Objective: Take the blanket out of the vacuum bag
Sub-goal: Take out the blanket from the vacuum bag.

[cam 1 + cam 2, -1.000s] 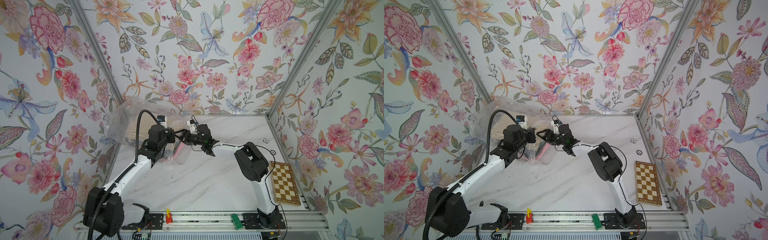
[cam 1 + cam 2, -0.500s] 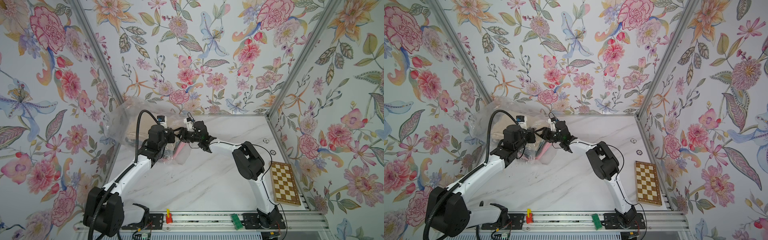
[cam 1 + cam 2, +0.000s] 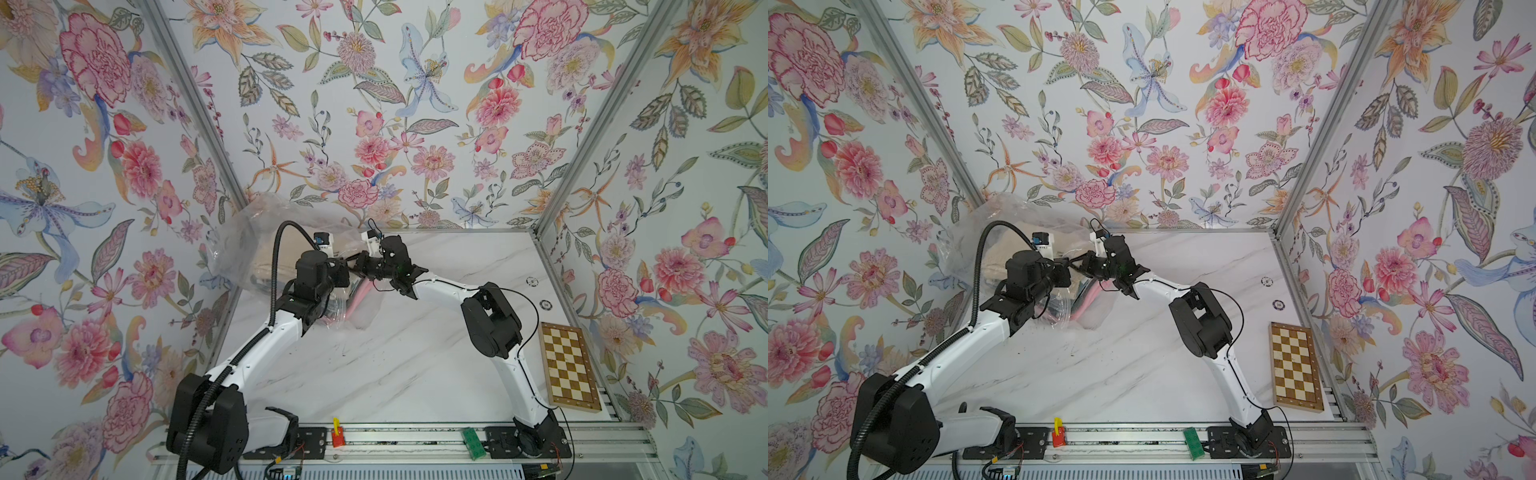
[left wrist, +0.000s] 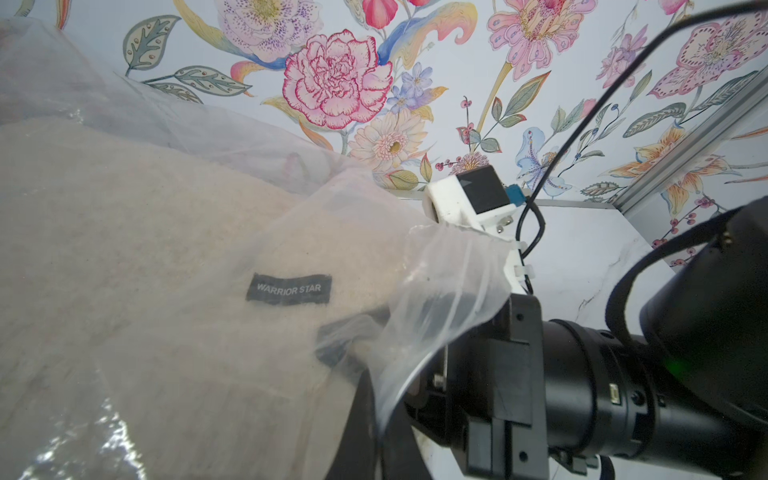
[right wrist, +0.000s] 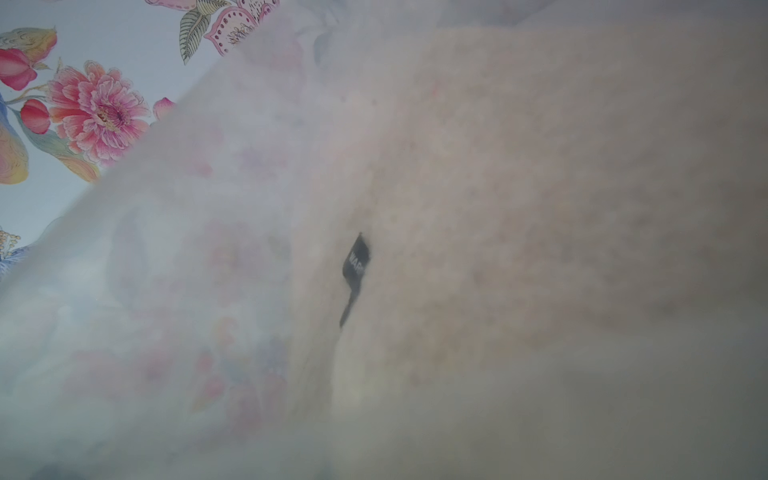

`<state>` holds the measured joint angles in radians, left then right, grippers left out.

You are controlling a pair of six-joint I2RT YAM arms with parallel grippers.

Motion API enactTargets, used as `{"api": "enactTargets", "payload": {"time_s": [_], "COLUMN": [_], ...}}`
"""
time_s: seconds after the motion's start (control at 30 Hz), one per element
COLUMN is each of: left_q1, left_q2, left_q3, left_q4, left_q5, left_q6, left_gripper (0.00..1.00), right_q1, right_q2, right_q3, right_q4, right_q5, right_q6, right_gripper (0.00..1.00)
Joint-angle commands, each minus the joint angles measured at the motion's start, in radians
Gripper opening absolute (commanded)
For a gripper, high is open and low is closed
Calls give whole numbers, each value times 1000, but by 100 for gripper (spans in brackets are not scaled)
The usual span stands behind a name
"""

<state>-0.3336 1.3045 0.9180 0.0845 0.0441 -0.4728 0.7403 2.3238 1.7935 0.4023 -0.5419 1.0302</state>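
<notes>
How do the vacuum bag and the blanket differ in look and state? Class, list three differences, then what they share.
The vacuum bag is clear, crinkly plastic; the blanket is opaque beige fleece. The bag is the wrapper; the blanket lies inside it. The blanket bears a black label; no label shows on the bag. Shared: both sit at the far left corner of the table.

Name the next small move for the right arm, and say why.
Probably draw the right hand slowly back out of the bag mouth. It is shut under the plastic of the vacuum bag, right at the edge of the beige blanket, which lies inside the bag. The left hand is shut at the mouth too. Whether the right hand has really caught fabric is unclear.
</notes>
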Motion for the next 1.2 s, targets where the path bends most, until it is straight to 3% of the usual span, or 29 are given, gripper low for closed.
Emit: {"api": "enactTargets", "payload": {"time_s": [0.0,0.4,0.63,0.87,0.9,1.17], "left_q1": [29,65,77,81,80,81], "left_q2": [-5,8,3,-5,-5,-4], "left_q3": [-23,-42,-53,-57,-57,-53], "left_q4": [37,69,75,70,68,67], "left_q5": [-13,-50,-64,-51,-49,-35], "left_q6": [-39,-43,-42,-39,-39,-32], "left_gripper": [0,0,0,0,0,0], "right_q1": [13,2,-10,-47,-50,-52], "right_q2": [-52,-245,-357,-361,-351,-292], "right_q3": [6,-166,-344,-507,-507,-487], "right_q4": [-17,17,43,188,197,243], "right_q5": [1,2,15,8,5,-3], "right_q6": [-56,-65,-59,-4,-4,4], "right_gripper": [0,0,0,0,2,59]}}
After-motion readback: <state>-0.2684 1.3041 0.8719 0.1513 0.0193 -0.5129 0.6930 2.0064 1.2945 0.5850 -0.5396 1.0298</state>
